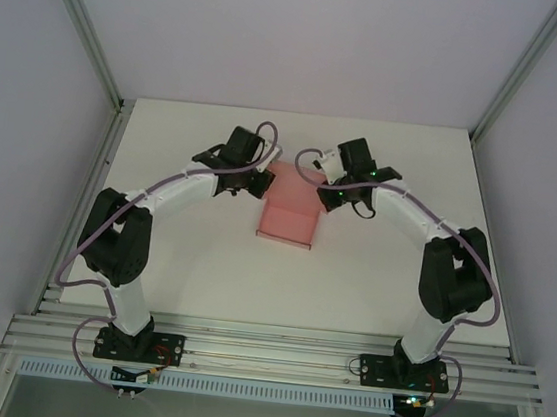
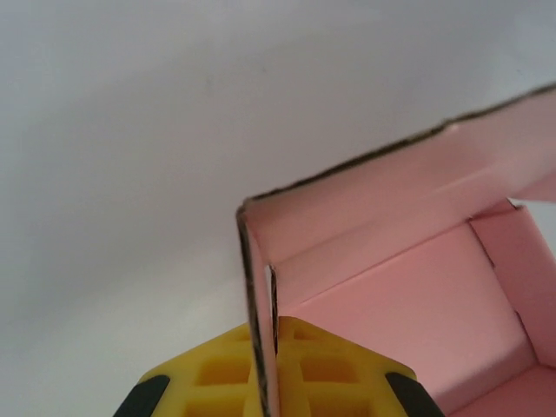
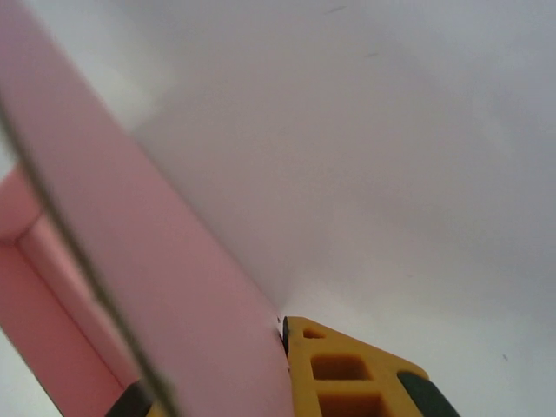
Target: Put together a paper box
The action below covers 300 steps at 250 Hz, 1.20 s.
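The paper box (image 1: 289, 217) is pink card, partly folded, lying mid-table between both arms. My left gripper (image 1: 258, 182) is at its far left corner. In the left wrist view its yellow fingers (image 2: 321, 365) are shut on an upright side wall of the paper box (image 2: 408, 287), whose floor and back wall spread to the right. My right gripper (image 1: 327, 191) is at the far right corner. In the right wrist view a yellow finger (image 3: 343, 369) presses against a tilted wall of the paper box (image 3: 165, 278), so the right gripper (image 3: 269, 365) is shut on it.
The white table (image 1: 201, 270) stretches around the box to the metal frame rail (image 1: 272, 354) at the near edge. Grey enclosure walls (image 1: 35, 141) rise on the left, right and back. Both arm bases (image 1: 138, 338) sit on the rail.
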Each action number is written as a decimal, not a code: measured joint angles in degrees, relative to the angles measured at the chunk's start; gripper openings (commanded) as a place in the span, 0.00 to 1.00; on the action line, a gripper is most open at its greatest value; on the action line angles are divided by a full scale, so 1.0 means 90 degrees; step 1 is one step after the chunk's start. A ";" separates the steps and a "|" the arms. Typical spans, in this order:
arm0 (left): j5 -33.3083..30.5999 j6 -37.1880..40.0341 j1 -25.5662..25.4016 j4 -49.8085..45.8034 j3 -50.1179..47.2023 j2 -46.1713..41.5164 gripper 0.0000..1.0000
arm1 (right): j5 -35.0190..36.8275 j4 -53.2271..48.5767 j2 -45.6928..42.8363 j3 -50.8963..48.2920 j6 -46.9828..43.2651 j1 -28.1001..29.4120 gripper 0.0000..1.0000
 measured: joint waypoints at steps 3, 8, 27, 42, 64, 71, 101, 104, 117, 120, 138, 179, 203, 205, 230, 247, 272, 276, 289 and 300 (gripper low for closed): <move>-0.0078 -0.0070 -0.0022 0.0049 0.0000 0.0000 0.00 | 0.0126 0.0058 -0.0032 -0.0029 0.0131 0.0046 0.07; -0.0238 -0.0177 -0.0063 0.0129 0.0000 0.0000 0.00 | 0.0316 0.0158 -0.0068 -0.0073 0.0301 0.0114 0.08; -0.0760 -0.0517 -0.0189 0.0340 0.0000 -0.0005 0.00 | 0.1086 0.0505 -0.0131 -0.0182 0.1030 0.0410 0.08; -0.1105 -0.0743 -0.0270 0.0418 0.0000 -0.0012 0.00 | 0.1693 0.0651 -0.0097 -0.0177 0.1557 0.0624 0.15; -0.1401 -0.1052 -0.0384 0.0554 -0.0102 -0.0102 0.00 | 0.2504 0.0731 -0.0007 -0.0119 0.2178 0.0891 0.15; -0.1452 -0.1156 -0.0415 0.0607 -0.0194 -0.0175 0.00 | 0.2722 0.0748 0.0034 -0.0095 0.2392 0.0964 0.15; -0.1547 -0.1447 -0.0520 0.0695 -0.0556 -0.0435 0.00 | 0.3376 0.0838 0.0168 -0.0010 0.3094 0.1175 0.12; -0.1559 -0.1474 -0.0532 0.0707 -0.0578 -0.0449 0.00 | 0.3424 0.0855 0.0182 -0.0005 0.3157 0.1192 0.11; -0.1644 -0.1562 -0.0576 0.0758 -0.0670 -0.0491 0.00 | 0.3619 0.0901 0.0250 0.0017 0.3436 0.1239 0.10; -0.1656 -0.1586 -0.0585 0.0765 -0.0687 -0.0498 0.00 | 0.3640 0.0913 0.0262 0.0017 0.3485 0.1243 0.10; -0.1763 -0.1712 -0.0634 0.0823 -0.0789 -0.0512 0.00 | 0.3796 0.1049 0.0355 0.0005 0.3844 0.1277 0.09; -0.1821 -0.1931 -0.0670 0.1151 -0.1263 -0.0636 0.00 | 0.4027 0.1751 0.0379 -0.0568 0.4325 0.1474 0.09; -0.1921 -0.2079 -0.0670 0.1430 -0.1622 -0.0741 0.00 | 0.4240 0.2317 0.0364 -0.0996 0.4384 0.1695 0.09; -0.1926 -0.2089 -0.0670 0.1455 -0.1644 -0.0750 0.00 | 0.4245 0.2361 0.0364 -0.1020 0.4386 0.1705 0.09; -0.1928 -0.2256 -0.0673 0.1814 -0.1996 -0.0923 0.00 | 0.4408 0.2873 0.0289 -0.1367 0.4359 0.1829 0.09; -0.1926 -0.2365 -0.0695 0.2089 -0.2242 -0.1035 0.00 | 0.4517 0.3121 0.0221 -0.1569 0.4354 0.1906 0.08; -0.1933 -0.2450 -0.0750 0.2397 -0.2531 -0.1178 0.00 | 0.4726 0.3487 0.0109 -0.1897 0.4333 0.2045 0.07; -0.1936 -0.2460 -0.0767 0.2443 -0.2582 -0.1207 0.00 | 0.4755 0.3551 0.0090 -0.1953 0.4330 0.2067 0.07; -0.1945 -0.2480 -0.0823 0.2603 -0.2742 -0.1290 0.00 | 0.4886 0.3857 0.0010 -0.2205 0.4282 0.2147 0.06; -0.1989 -0.2487 -0.0886 0.2718 -0.2878 -0.1358 0.00 | 0.5022 0.4146 -0.0056 -0.2436 0.4223 0.2227 0.05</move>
